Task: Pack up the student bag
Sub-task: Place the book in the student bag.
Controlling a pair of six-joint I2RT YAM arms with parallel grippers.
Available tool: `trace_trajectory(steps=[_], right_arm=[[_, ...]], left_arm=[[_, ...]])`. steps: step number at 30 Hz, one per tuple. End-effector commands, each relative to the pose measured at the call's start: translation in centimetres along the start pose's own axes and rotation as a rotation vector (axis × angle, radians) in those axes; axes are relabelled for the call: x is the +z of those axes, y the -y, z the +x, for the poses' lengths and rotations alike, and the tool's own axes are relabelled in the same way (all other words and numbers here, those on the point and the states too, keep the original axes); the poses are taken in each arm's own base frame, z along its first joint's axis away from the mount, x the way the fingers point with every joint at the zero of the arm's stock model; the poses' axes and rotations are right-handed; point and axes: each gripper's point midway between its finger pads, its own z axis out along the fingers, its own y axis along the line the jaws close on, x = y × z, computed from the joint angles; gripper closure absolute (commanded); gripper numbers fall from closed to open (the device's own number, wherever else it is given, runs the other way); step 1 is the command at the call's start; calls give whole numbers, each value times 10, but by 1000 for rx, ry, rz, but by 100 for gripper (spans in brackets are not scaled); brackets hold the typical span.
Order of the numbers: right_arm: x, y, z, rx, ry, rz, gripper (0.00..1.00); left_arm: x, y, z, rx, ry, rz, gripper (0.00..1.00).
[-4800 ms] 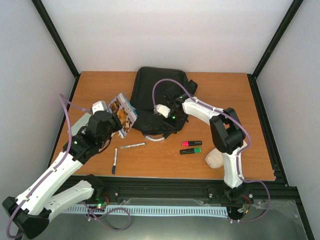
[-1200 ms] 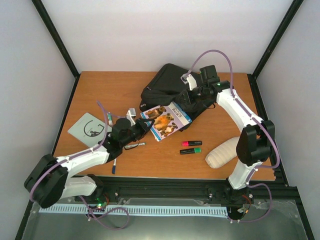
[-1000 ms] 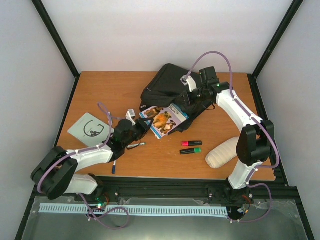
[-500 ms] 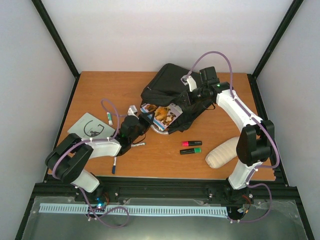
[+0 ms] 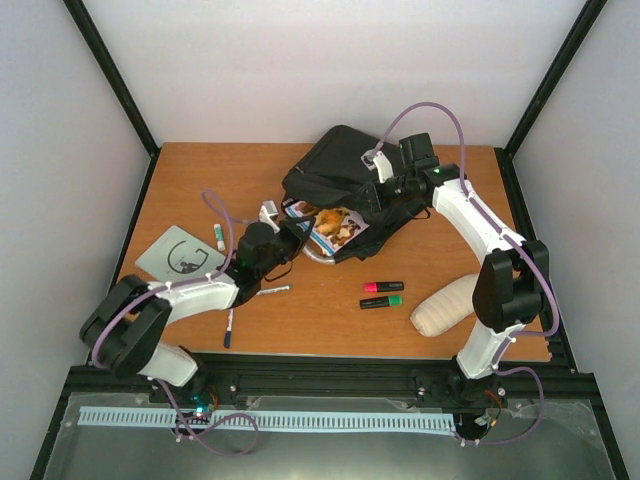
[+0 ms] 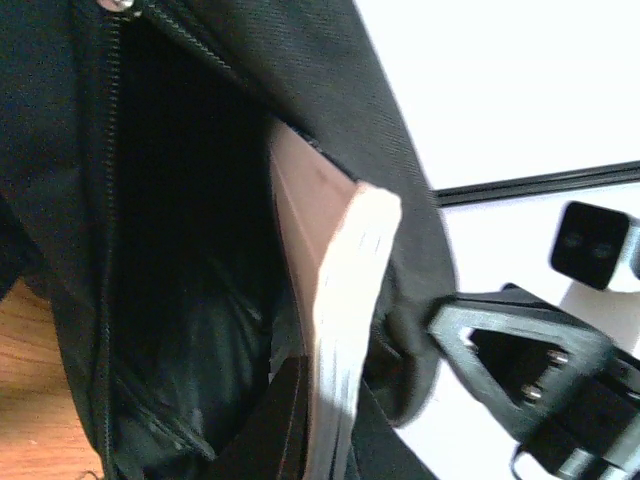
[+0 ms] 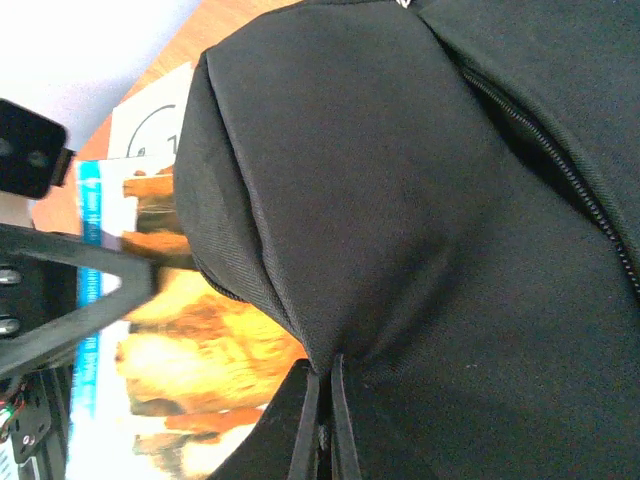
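Step in hand: loading the book [image 5: 336,222] into the student bag [image 5: 335,160]. The left gripper [image 5: 289,234] is clamped shut on the near end of the book, and the left wrist view shows the page block [image 6: 340,330] pinched between its fingers and entering the dark zip opening straight ahead of it. The right gripper [image 5: 373,198] is closed on a fold of the bag fabric [image 7: 322,400] and holds the upper lip of the opening raised. The bag lies directly below and beyond the right gripper, its mouth facing the left gripper. The next move is judged to call for a further straight push along the book's length, then release once the cover clears the lip, with the right gripper keeping the lip up. Compared with the view a second earlier, less of the cover is exposed and the left gripper stands closer to the mouth. The highlighters [image 5: 382,294] and the pouch [image 5: 445,305] lie unpacked on the desk [image 5: 200,180], nearer the arm bases than the right gripper.
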Motion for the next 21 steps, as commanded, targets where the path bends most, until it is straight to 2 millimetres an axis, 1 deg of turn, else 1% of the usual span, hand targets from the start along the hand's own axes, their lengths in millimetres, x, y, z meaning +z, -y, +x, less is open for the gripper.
trace_trajectory(steps=[1, 3, 4, 7, 11, 13, 17, 21], right_arm=[[-15, -19, -20, -68, 66, -38, 97], [-14, -20, -20, -66, 66, -46, 97], [-13, -20, -19, -64, 64, -51, 97], [-12, -23, -18, -57, 62, -71, 97], [-15, -28, -20, -66, 71, -87, 97], [-17, -30, -22, -72, 74, -94, 97], [-14, -32, -23, -64, 73, -125, 97], [-9, -32, -23, -51, 61, -148, 97]], left_arm=[[-29, 76, -21, 44, 65, 203, 99], [-34, 80, -26, 59, 93, 200, 99], [-33, 79, -28, 56, 100, 194, 99], [-24, 67, -30, 23, 120, 166, 99], [-3, 45, -29, -19, 129, 146, 99], [8, 40, -29, -9, 136, 146, 99], [35, 39, -26, 7, 108, 170, 99], [58, 24, -22, -23, 101, 168, 99]])
